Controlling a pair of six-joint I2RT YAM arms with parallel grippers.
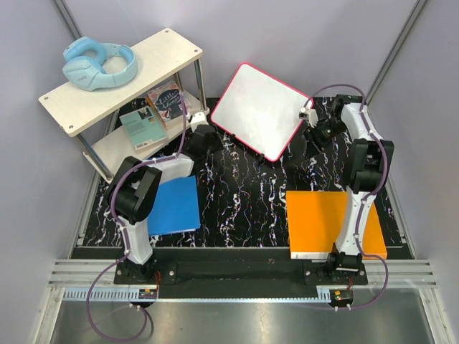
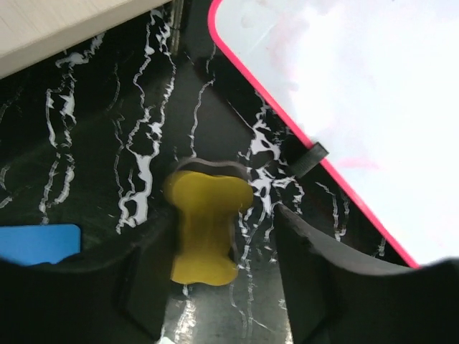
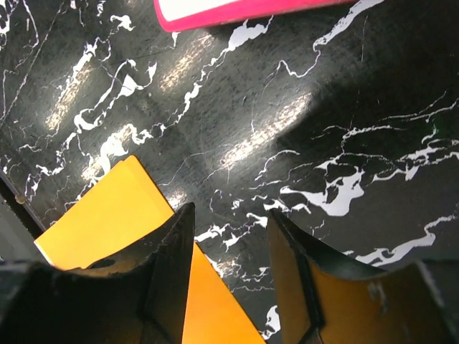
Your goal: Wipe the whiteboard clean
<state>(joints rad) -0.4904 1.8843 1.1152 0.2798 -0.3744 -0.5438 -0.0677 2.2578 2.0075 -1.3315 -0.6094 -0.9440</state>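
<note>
left pincer [image 2: 208,235] spread wide, yellow eraser [image 2: 208,211] between its fingers; right pincer [image 3: 232,215] parted, empty, near whiteboard [image 1: 258,107].

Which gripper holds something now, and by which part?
Neither. The left gripper is open, a yellow eraser loose between its jaws; the right gripper is open and empty.
</note>
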